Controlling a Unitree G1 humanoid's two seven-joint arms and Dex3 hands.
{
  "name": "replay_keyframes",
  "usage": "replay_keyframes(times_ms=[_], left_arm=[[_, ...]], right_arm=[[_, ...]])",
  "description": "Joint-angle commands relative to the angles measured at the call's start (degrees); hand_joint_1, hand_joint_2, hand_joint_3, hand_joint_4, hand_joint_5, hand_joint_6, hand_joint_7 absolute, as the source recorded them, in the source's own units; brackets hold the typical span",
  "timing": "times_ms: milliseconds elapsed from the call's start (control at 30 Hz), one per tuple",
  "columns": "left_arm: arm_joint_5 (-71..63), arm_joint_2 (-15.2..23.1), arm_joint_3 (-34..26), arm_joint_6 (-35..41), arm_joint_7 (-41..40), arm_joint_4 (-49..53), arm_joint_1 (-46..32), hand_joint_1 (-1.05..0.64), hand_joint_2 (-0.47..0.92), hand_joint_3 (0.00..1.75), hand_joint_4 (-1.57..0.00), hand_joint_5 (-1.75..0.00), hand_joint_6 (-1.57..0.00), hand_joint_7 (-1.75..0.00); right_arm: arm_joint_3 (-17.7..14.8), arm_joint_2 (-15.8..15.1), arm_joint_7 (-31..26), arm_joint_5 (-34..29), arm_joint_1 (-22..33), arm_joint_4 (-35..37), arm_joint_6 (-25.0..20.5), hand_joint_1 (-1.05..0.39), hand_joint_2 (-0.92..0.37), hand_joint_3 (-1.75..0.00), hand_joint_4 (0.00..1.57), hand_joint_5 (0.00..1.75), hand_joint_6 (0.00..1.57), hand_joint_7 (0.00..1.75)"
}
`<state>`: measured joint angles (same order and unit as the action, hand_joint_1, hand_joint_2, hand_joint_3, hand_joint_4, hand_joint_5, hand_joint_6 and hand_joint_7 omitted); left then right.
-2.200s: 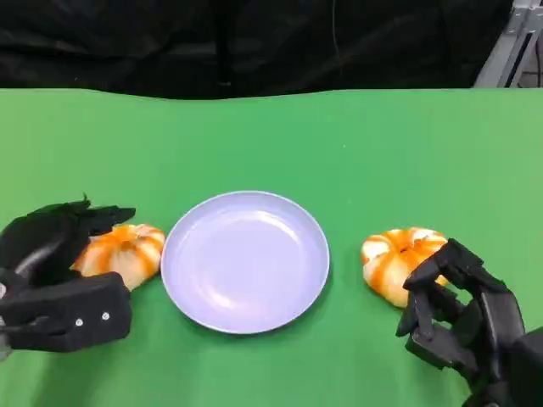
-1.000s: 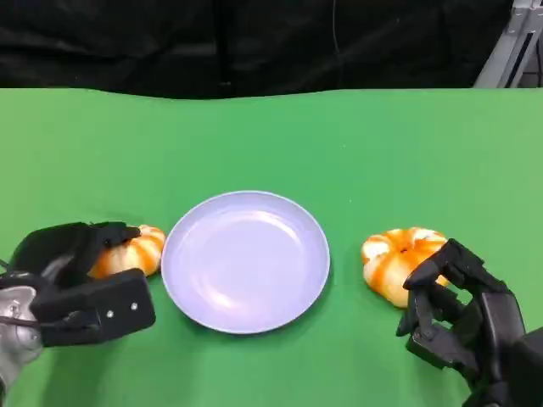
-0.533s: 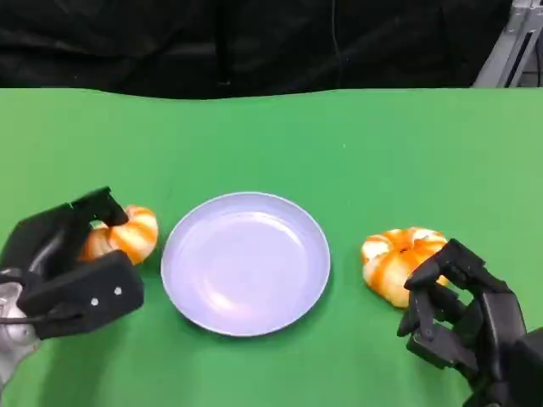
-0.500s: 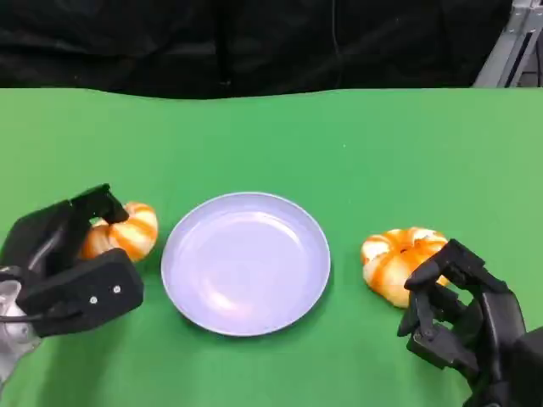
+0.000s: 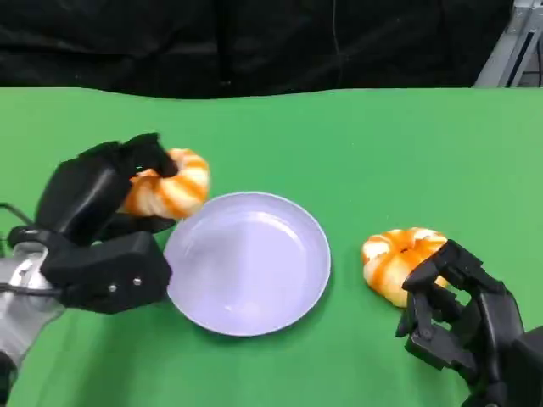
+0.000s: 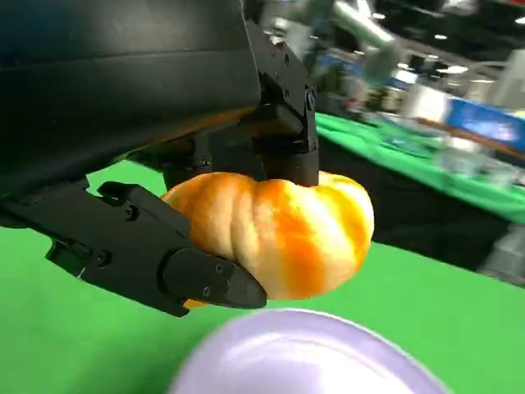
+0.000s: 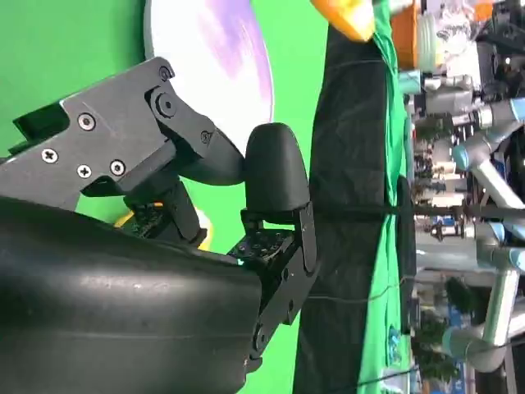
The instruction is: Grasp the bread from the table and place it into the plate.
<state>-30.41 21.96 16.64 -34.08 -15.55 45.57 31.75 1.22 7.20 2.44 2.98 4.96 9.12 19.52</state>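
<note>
At plate's ten o'clock: bread [image 5: 170, 188], lifted over the rim
Left hand [image 5: 102, 208]: fingers pinching bread
Plate [image 5: 297, 292]: on green table [image 5: 382, 153]
Right hand [image 5: 462, 318]: fingers curled, holding nothing, beside second bread [image 5: 392, 254] at three o'clock

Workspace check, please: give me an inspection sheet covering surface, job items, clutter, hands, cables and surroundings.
Surface: green table, flat and even.
Job's things: one bread roll held off the table by the left hand, at the plate's rim on the robot's left; the lavender plate holds nothing; a second bread roll lies on the table to the plate's right.
Clutter: nothing seen.
Hands: left hand grips the raised roll, fingers above and below it in the left wrist view; right hand sits just short of the second roll, fingers curled, not gripping it.
Cables: thin cable beside the left forearm.
Surroundings: black curtain behind the table.
</note>
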Motion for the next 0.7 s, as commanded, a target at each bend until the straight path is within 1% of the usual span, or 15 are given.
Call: replay_keyframes(times_ms=[33, 133, 267, 300, 367, 467, 700], left_arm=[[0.35, -1.11, 0.97, 0.61, 3.80, -3.60, -1.57, 0.02, 0.85, 0.57, -0.58, -1.75, -0.60, -1.55], [-0.27, -2.03, 1.76, 1.35, 5.34, -4.95, -1.82, -0.01, 0.85, 0.59, -0.56, -1.75, -0.60, -1.53], [-0.49, -2.17, 1.54, 1.82, 5.85, -5.65, -2.11, -0.01, 0.85, 0.59, -0.56, -1.75, -0.60, -1.52], [-1.10, -3.34, 2.63, 2.52, 6.69, -5.39, -1.79, -0.02, 0.85, 0.58, -0.55, -1.75, -0.59, -1.53], [-2.13, -4.96, 4.27, 3.06, 7.43, -4.29, -1.16, -0.05, 0.89, 0.49, -0.53, -1.75, -0.54, -1.59], [-2.40, -5.84, 5.18, 2.74, 7.55, -1.89, -0.48, -0.06, 0.92, 0.42, -0.53, -1.75, -0.52, -1.61], [-2.90, -6.72, 5.80, 2.51, 7.32, 1.59, 0.49, -0.05, 0.92, 0.41, -0.54, -1.75, -0.55, -1.56]], right_arm=[[-0.21, -0.37, 0.09, 0.54, 0.25, -0.89, -0.03, -0.13, -0.61, -1.14, 0.84, 1.75, 0.60, 1.63], [-0.18, -0.36, 0.07, 0.40, 0.31, -0.79, 0.21, -0.13, -0.61, -1.14, 0.83, 1.75, 0.60, 1.63], [-0.16, -0.36, 0.05, 0.37, 0.31, -0.74, 0.26, -0.13, -0.62, -1.13, 0.83, 1.75, 0.61, 1.63], [-0.16, -0.31, 0.03, 0.43, 0.26, -0.76, 0.11, -0.13, -0.62, -1.13, 0.83, 1.75, 0.61, 1.63], [-0.13, -0.13, -0.14, 0.46, 0.25, -0.97, -0.24, -0.14, -0.62, -1.12, 0.83, 1.75, 0.61, 1.63], [-0.13, -0.10, -0.20, 0.36, 0.24, -0.83, 0.12, -0.14, -0.62, -1.12, 0.83, 1.75, 0.61, 1.63], [-0.13, -0.05, 0.02, 0.70, 0.35, -1.11, -0.27, -0.14, -0.62, -1.11, 0.83, 1.75, 0.61, 1.63]])
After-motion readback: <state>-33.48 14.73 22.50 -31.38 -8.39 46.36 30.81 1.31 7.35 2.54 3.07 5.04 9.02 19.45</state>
